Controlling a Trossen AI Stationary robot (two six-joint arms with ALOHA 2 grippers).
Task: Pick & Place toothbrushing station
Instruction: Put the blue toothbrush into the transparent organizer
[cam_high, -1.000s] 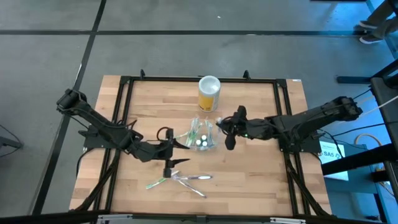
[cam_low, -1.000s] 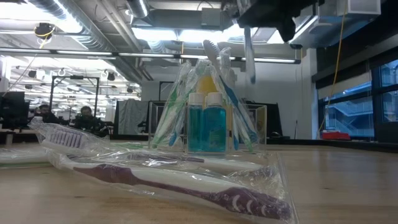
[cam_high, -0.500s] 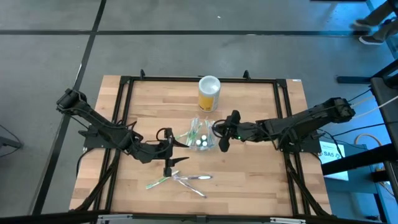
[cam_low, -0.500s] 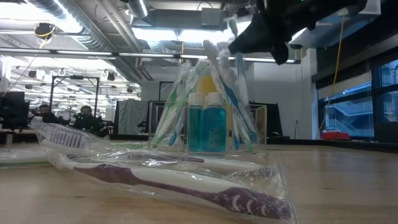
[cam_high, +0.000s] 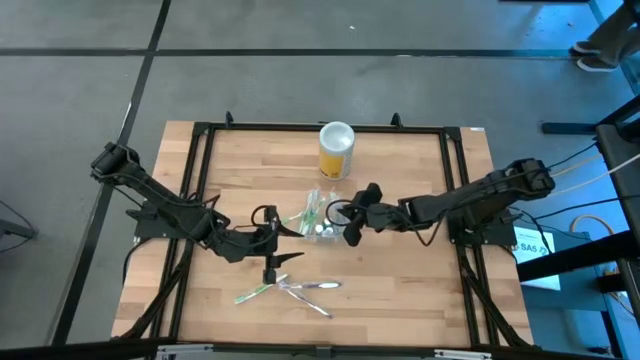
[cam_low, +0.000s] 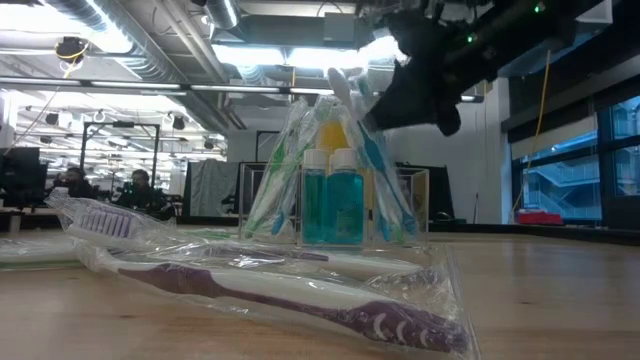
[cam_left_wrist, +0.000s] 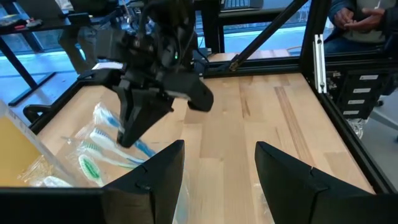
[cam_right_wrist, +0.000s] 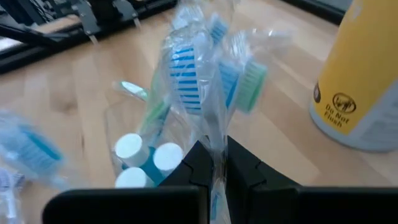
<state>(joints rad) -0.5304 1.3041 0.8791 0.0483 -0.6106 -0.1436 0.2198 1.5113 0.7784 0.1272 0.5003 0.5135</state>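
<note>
The toothbrushing station (cam_low: 335, 205) stands near the middle of the wooden worktop (cam_high: 420, 290), a small clear plastic box with glassy, colourless walls that almost vanish against the pale planks. Three little bottles of blue liquid (cam_low: 333, 208) with white caps stand inside it, and wrapped toothbrushes (cam_right_wrist: 186, 68) with blue and green bristles fan up out of it in crinkled clear film.

The right tool (cam_right_wrist: 212, 163) is over the station's upper edge, its two dark fingers pressed nearly together on a strip of that clear wrapping; whether they truly grip a brush or only the film is hard to tell from here. In the overhead view the right arm reaches in from the right side to the station.

The left tool (cam_left_wrist: 214, 171) waits just left of the station, its fingers spread apart, with nothing between them.

A yellow cylindrical canister (cam_high: 336, 150) with a white lid stands behind the station. Nearer the front edge, loose wrapped toothbrushes (cam_high: 290, 288) lie flat, one purple-handled.
</note>
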